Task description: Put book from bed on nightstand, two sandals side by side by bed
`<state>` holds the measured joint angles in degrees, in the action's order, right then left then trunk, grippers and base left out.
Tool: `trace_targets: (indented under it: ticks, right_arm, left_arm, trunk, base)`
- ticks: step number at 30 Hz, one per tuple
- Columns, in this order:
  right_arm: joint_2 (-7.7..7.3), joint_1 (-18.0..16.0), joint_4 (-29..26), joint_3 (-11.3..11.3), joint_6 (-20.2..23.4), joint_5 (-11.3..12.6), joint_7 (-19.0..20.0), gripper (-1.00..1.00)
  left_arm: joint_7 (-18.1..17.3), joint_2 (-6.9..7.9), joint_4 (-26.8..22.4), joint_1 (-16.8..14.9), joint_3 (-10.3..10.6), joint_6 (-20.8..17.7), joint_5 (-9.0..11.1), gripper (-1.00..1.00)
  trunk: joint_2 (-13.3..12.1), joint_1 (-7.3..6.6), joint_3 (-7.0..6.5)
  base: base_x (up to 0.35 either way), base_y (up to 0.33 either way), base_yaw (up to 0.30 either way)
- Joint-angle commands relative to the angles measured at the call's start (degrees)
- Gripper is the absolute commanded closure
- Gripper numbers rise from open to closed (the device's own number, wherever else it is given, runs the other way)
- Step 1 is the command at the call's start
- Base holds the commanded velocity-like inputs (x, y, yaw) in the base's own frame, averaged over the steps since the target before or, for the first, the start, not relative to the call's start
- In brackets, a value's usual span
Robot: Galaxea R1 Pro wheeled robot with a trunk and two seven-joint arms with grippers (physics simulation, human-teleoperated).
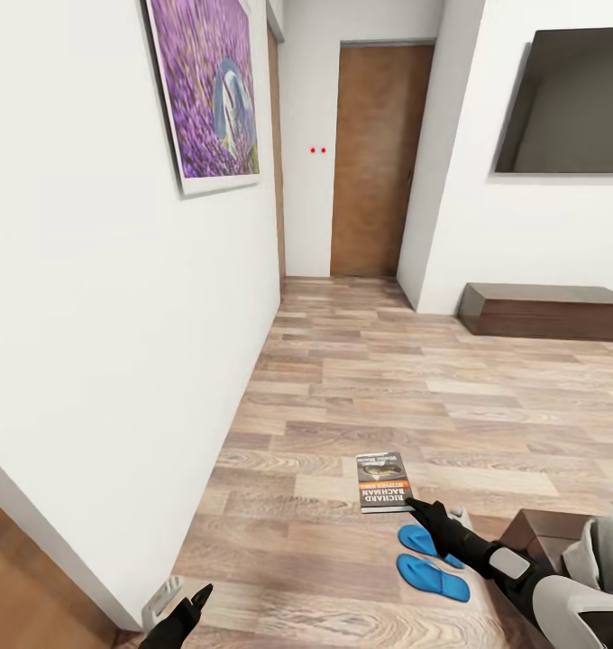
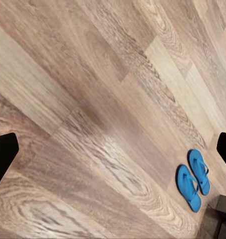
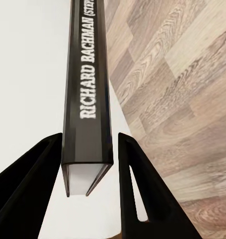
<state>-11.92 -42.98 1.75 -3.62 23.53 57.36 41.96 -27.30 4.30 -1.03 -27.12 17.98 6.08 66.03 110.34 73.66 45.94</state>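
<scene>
While its black-fingered right gripper (image 3: 88, 164) clamped the dark grey book (image 1: 383, 481) for carrying, the left gripper (image 1: 187, 613) hung wide open, empty, to the left of the paired bright blue sandals (image 2: 193, 179).

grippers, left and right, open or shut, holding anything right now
Left gripper: open, fingers wide apart, empty above the floor.
Right gripper: shut on the book, gripping it by the spine end.

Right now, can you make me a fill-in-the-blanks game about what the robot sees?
1. The right claw grips the dark grey book printed with the name RICHARD ____.
2. The two flat flip-flop sandals are bright ____.
3. The sandals lie side by side on the light wood-plank ____.
4. The framed picture on the white wall shows ____ flowers.

Missing words: BACHMAN, blue, floor, purple.
</scene>
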Motion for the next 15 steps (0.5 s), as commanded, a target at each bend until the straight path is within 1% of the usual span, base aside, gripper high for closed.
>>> trace_targets:
  ticks: [1, 15]
  right_arm:
    - [-0.01, -0.09, 0.18, -0.34, 0.38, 0.64, 0.3, 1.0]
    - [-0.03, -0.09, 0.18, -0.34, 0.38, 0.64, 0.32, 1.0]
  left_arm:
    - [-0.15, 0.0, 0.06, -0.04, 0.48, 0.25, 0.32, -1.0]
    - [-0.13, 0.0, 0.06, -0.04, 0.48, 0.25, 0.32, -1.0]
  trunk:
    - [0.02, 0.01, 0.05]
    - [0.02, 0.01, 0.05]
  base:
    - [0.133, 0.0, 0.001]
    - [0.153, 0.0, 0.0]
